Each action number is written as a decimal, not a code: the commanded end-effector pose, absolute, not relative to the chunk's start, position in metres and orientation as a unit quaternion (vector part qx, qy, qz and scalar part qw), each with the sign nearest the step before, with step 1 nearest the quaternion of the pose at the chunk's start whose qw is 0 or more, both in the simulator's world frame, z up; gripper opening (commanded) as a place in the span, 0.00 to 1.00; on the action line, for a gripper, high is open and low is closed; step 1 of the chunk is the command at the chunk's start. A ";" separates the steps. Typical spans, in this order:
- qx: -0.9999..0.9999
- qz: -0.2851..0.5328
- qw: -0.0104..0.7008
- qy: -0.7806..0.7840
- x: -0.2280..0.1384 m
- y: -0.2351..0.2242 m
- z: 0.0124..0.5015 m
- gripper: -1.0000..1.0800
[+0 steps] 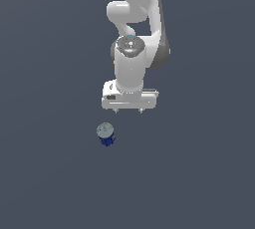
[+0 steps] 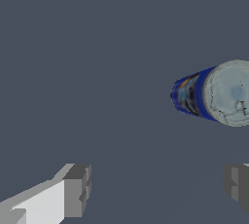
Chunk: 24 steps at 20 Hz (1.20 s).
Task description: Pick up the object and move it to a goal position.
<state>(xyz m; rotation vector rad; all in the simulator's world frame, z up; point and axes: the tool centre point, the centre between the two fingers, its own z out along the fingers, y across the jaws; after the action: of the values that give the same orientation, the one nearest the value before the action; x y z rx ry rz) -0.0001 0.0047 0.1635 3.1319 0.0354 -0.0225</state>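
The object is a small short can with a dark blue printed side and a pale silvery-grey round top. It stands upright on the dark grey floor. My white gripper hangs above the floor, apart from the can, which lies below it and toward the exterior view's left. In the wrist view the can shows near the frame's edge, off to one side of the gap between my fingers. The gripper is open and empty, with one grey fingertip well apart from the other.
The plain dark grey floor fills both views. The white arm rises behind the gripper.
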 end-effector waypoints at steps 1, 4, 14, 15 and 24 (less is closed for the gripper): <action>1.000 -0.007 0.004 -0.003 0.002 0.001 0.162 0.96; 1.000 -0.007 0.003 -0.030 0.007 -0.006 0.159 0.96; 0.984 -0.005 0.000 -0.177 0.030 -0.044 0.144 0.96; 0.981 -0.005 0.000 -0.195 0.032 -0.049 0.143 0.96; 0.950 -0.002 0.000 -0.314 0.049 -0.083 0.129 0.96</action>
<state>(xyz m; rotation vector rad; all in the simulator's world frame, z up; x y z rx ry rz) 0.0464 -0.0783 0.1311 3.0002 -0.9343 -0.0069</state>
